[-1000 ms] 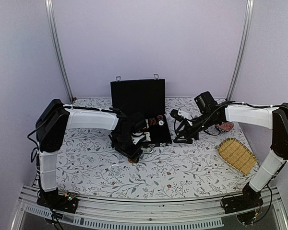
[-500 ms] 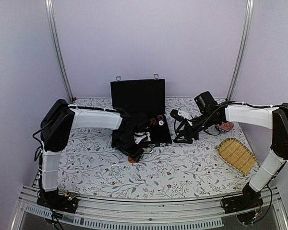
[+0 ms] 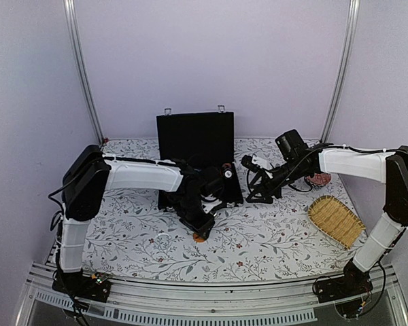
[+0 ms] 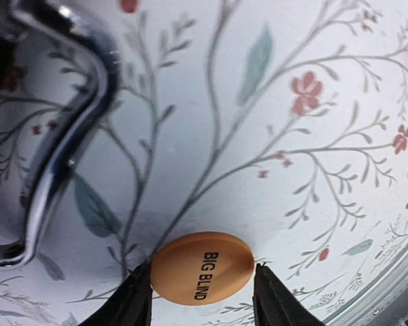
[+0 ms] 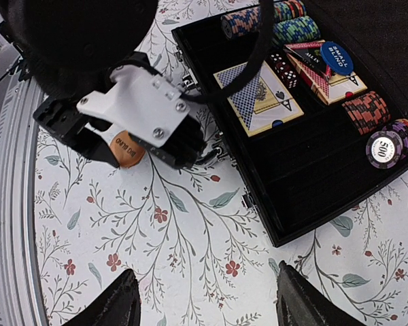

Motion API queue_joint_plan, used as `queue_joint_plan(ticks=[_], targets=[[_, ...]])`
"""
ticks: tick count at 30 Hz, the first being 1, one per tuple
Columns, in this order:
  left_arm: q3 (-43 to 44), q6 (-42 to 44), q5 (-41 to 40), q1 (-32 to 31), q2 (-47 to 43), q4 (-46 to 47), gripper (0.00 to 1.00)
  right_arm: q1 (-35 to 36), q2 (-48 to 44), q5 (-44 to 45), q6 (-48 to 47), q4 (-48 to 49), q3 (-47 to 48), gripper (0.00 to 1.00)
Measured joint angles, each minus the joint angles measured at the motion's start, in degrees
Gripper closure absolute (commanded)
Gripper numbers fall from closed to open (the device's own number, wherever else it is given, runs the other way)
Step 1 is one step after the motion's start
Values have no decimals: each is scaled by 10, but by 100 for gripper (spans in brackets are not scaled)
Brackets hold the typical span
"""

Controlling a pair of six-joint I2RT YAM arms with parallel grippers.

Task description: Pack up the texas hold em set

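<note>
Open black case (image 5: 313,170) sits mid-table (image 3: 272,231), lid (image 3: 195,136) upright at the back w/ 2 silver latches on its top edge. 1 orange disc (image 4: 202,267) marked BIG BLIND lies flat on the table outside the case, just on the near side of its chrome handle (image 4: 68,136). L fingers (image 4: 132,302) stand one each side of that disc, tips right at its rim; can't tell whether they pinch it or only bracket it. R fingers (image 5: 122,302) hang over the table just R of the case, spread wide, nothing btwn them. Inside the case (R wrist view shows it best): 2 card decks (image 5: 258,95), one blue-patterned w/ an ace showing, one red-patterned. 1 blue SMALL BLIND disc (image 5: 336,58) rests on the red deck, and dark red dice (image 5: 283,68) sit btwn the decks, count unclear. There are at least 5 chip stacks (image 5: 366,109) lying on their sides, 3 at one end and 2 at the other, one of them w/ a 500 face showing. Off to the R on the table: 1 woven yellow basket (image 3: 335,221) and 1 red patterned dish (image 3: 318,179), partly behind the R arm.
</note>
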Motion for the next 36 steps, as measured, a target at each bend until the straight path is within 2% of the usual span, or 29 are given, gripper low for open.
queue_joint_plan(ticks=[4,8,17,20,27,30,32,36], targets=[[9,-1,9,-21,2,1,40,0,0,0,0,0,0,31],[8,-6,-24,-18,-15,-1,36,0,0,0,0,0,0,31],[-57,-31,-96,78,-197,-35,31,0,0,1,0,0,0,31],[-97,-35,-102,112,-231,-43,29,0,0,1,0,0,0,31],[-172,-37,-88,128,-237,-49,27,0,0,2,0,0,0,31],[-186,-37,-72,128,-236,-42,27,0,0,3,-1,0,0,31],[-190,-37,-61,128,-233,-35,20,0,0,4,-1,0,0,31],[-197,-37,-44,120,-204,-16,21,0,6,5,-2,0,0,31]])
